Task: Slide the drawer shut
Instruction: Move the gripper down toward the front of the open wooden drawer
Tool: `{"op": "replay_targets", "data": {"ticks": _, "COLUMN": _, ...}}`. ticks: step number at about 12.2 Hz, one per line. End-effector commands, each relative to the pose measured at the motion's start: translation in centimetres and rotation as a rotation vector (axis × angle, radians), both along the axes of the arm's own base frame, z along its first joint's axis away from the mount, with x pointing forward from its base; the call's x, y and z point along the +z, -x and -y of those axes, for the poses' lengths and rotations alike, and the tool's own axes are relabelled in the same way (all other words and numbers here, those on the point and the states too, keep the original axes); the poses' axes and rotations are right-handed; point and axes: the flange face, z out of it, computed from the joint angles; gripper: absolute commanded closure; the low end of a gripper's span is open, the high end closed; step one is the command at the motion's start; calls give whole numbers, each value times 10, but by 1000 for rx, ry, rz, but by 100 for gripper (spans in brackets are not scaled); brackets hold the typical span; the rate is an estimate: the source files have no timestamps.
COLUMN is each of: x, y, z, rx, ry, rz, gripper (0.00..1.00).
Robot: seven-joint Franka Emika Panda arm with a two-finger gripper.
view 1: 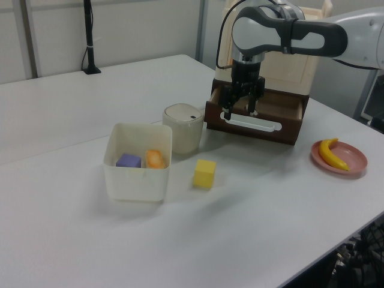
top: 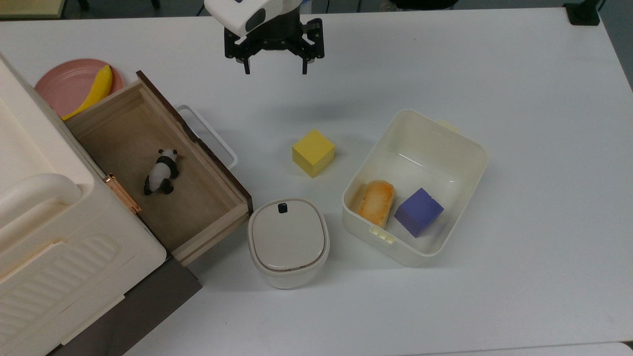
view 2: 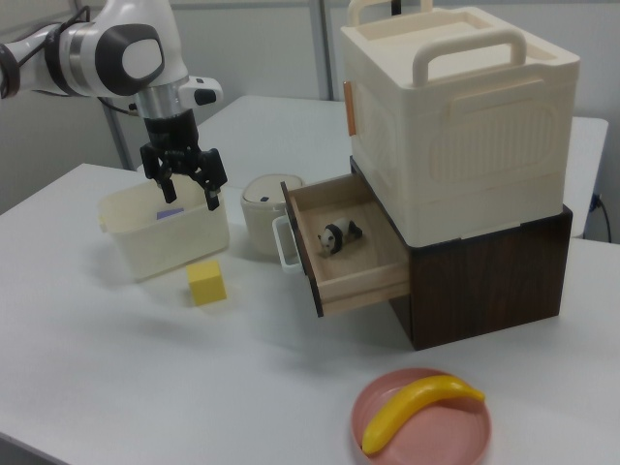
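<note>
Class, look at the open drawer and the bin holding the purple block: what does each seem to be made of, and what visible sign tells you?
The drawer: light unfinished-looking wood, shown by grain on its floor and walls; its dark brown front looks like wood veneer, and the white loop handle is probably plastic or painted metal.
The bin: cream plastic, probably, given its smooth glossy walls, rounded corners and moulded tabs.

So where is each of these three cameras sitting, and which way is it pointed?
Top view: overhead, looking straight down at the table; the gripper hangs open at the top edge.
Left view: raised above one table side, facing the drawer front; the arm reaches in from the left view's right.
Right view: opposite side, looking into the open drawer; the arm enters from the right view's left.
All three share the drawer and yellow block.
</note>
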Motion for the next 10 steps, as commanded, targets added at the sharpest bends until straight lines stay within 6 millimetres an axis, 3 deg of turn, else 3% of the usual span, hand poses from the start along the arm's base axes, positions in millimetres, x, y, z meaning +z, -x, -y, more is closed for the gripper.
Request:
{"op": "replay_targets", "data": {"ticks": 1, "x": 6, "y": 11, "z": 3, "rx": -120, "ry": -9, "rz": -34, "gripper": 81}}
{"op": "replay_targets", "data": {"ticks": 3, "x": 6, "y": 11, "z": 3, "rx": -120, "ry": -9, "rz": -34, "gripper": 81}}
{"op": "replay_targets", "data": {"ticks": 5, "x": 6, "y": 11, "z": 3, "rx": -120, "ry": -9, "rz": -33, "gripper": 69}}
{"op": "replay_targets", "data": {"ticks": 10, "x": 4, "y": 9, "z": 4, "rx": -135, "ry": -9, "rz": -32, "gripper": 77}}
